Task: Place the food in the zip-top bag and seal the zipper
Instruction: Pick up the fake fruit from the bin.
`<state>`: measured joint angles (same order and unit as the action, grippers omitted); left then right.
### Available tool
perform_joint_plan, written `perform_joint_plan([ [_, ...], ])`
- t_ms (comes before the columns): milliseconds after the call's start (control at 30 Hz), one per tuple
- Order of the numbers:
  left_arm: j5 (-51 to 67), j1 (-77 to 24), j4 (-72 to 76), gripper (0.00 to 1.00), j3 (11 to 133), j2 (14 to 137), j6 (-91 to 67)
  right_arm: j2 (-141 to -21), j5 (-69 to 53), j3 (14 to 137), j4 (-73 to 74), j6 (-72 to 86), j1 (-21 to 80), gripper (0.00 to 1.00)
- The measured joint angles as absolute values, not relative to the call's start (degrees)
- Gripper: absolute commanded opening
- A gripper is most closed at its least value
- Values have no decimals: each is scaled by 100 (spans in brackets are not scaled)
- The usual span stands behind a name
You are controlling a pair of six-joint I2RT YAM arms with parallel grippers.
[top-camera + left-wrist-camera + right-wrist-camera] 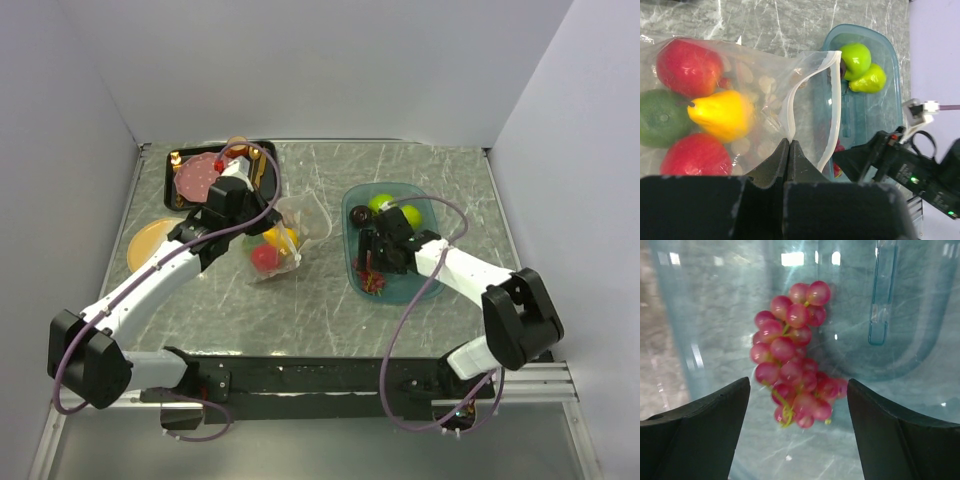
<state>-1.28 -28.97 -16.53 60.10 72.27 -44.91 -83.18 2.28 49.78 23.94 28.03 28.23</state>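
Left wrist view: the left tool [789,146] has its jaws pressed together, pinching the rim of the zip-top bag [765,85] at its mouth. The bag is clear and crinkled and lies on the grey marbled desk [780,22]. Its white zipper [832,100] curves in an open loop, so the mouth gapes towards the right. Inside the bag sit two red balls [689,67], a green ball [660,117] and a yellow pear [722,114], packed close together. Just past the mouth is a translucent teal tray [892,100], which holds a green apple [856,57] touching a green pear [870,80].

Right wrist view: the right tool [799,405] has its jaws wide apart, one on each side of a dark red grape bunch [795,375]. Neither jaw touches the bunch. The bunch lies on the floor of the teal tray, its stalk end pointing towards the camera.

Top view: the bag lies on the desk between the two arms, just to the left of the teal tray, with the left tool reaching onto it from the left. The right tool hangs over the near half of the tray, above the grapes. The green fruits and a dark brown ball [358,212] sit at the tray's far end. A pink plate [198,178] rests at the far left corner.
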Motion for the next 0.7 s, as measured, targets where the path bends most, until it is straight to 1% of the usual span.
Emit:
perform_joint_plan([
  [133, -126, -2897, -1653, 1, 6010, 7227, -4491, -8473, 211, 4823, 2231, 2875, 2823, 81],
  [167, -126, -2897, -1656, 1, 6010, 7227, -4491, -8536, 187, 4818, 2196, 2888, 2823, 76],
  [200, -126, -2897, -1656, 1, 6010, 7227, -4491, -8604, 167, 4821, 2132, 2888, 2821, 74],
  [233, -126, -2897, -1656, 1, 6010, 7229, -4488, -8674, 141, 4821, 2075, 2882, 2821, 69],
  [267, -126, -2897, -1656, 1, 6010, 7229, -4488, -8772, 104, 4821, 2018, 2886, 2818, 58],
  [333, -126, -2897, -1656, 1, 6010, 7242, -4488, -8958, 60, 4821, 1964, 2877, 2818, 50],
  [367, -126, -2897, -1653, 1, 6010, 7264, -4488, -9008, 49, 4821, 1955, 2886, 2818, 47],
  [433, -99, -2897, -1656, 1, 6010, 7301, -4488, -9015, 43, 4821, 1925, 2906, 2818, 46],
  [467, -84, -2897, -1658, 1, 6010, 7317, -4486, -9008, 45, 4821, 1918, 2910, 2818, 42],
  [533, -62, -2897, -1658, 1, 6010, 7336, -4484, -8969, 73, 4821, 1931, 2915, 2818, 40],
  [567, -43, -2897, -1658, 1, 6010, 7343, -4484, -8895, 123, 4821, 1953, 2930, 2818, 39],
  [667, -1, -2897, -1656, 1, 6010, 7367, -4482, -8499, 285, 4821, 2016, 2958, 2818, 30],
  [700, 19, -2897, -1656, 1, 6010, 7376, -4482, -8355, 325, 4823, 2029, 2971, 2818, 30],
])
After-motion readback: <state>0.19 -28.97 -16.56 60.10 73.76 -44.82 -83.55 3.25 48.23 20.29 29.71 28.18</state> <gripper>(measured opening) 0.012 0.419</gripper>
